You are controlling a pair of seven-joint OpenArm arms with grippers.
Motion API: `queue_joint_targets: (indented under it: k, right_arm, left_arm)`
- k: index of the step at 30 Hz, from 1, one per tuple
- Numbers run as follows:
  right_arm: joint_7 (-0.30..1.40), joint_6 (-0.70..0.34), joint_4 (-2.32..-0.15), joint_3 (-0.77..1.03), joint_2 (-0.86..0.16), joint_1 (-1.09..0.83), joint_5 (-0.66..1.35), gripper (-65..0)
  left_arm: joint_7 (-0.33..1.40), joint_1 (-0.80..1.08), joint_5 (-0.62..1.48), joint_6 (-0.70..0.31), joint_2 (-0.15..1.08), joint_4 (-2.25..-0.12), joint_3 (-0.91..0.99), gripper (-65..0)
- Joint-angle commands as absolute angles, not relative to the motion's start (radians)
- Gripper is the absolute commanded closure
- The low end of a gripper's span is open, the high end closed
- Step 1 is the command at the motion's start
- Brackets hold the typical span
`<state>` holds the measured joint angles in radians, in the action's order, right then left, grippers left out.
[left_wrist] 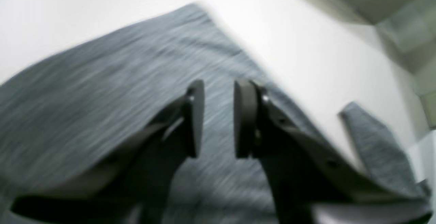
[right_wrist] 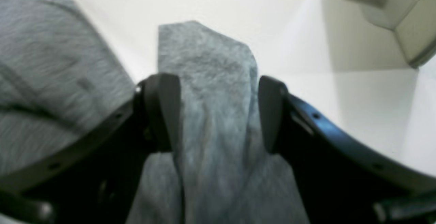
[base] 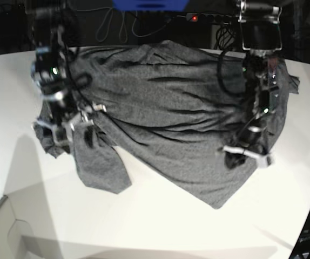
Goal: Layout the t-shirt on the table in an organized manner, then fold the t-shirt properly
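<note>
The dark-grey t-shirt (base: 166, 102) lies spread and wrinkled across the white table (base: 160, 226), one sleeve (base: 101, 167) pointing toward the front. My left gripper (base: 247, 155) hovers over the shirt's right side. In the left wrist view its fingers (left_wrist: 196, 118) stand a little apart over the blurred fabric (left_wrist: 85, 91), gripping nothing, near the shirt's edge on the table (left_wrist: 306, 53). My right gripper (base: 63, 129) is at the shirt's left side. In the right wrist view it (right_wrist: 218, 88) is partly open, with a raised ridge of sleeve (right_wrist: 204, 53) lying loose between its fingers.
Dark space with cables and a blue object (base: 149, 4) lies behind the table. A pale box-like object stands at the lower left, and the table's edge curves at the lower right (base: 306, 226). Bare white tabletop (right_wrist: 272, 23) stretches past the sleeve.
</note>
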<state>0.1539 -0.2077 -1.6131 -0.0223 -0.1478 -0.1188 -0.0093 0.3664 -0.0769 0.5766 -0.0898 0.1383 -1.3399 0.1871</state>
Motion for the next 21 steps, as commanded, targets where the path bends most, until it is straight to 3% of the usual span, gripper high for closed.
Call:
queue_joint_targets:
  k: [1, 8, 17, 21]
  right_arm:
    - [0.154, -0.208, -1.593, -0.035, -0.151, -0.058, -0.001, -36.9]
    - [0.262, -0.209, -1.265, -0.208, -0.150, 0.248, -0.001, -36.9]
    - [0.262, -0.208, -0.924, -0.260, -0.084, 0.421, 0.001, -35.8]
    - [0.262, -0.231, -0.924, -0.263, -0.050, 0.404, 0.001, -23.3]
  left_arm:
    - [0.354, -0.077, 0.585, -0.104, 0.140, -1.380, 0.203, -17.5]
    - [0.381, 0.019, 0.585, -0.104, 0.140, -1.488, 0.222, -18.1]
    - [0.383, 0.074, 0.585, -0.104, 0.165, -1.546, 0.222, -18.1]
    - [0.383, 0.071, 0.585, -0.104, 0.170, -1.544, 0.223, -18.1]
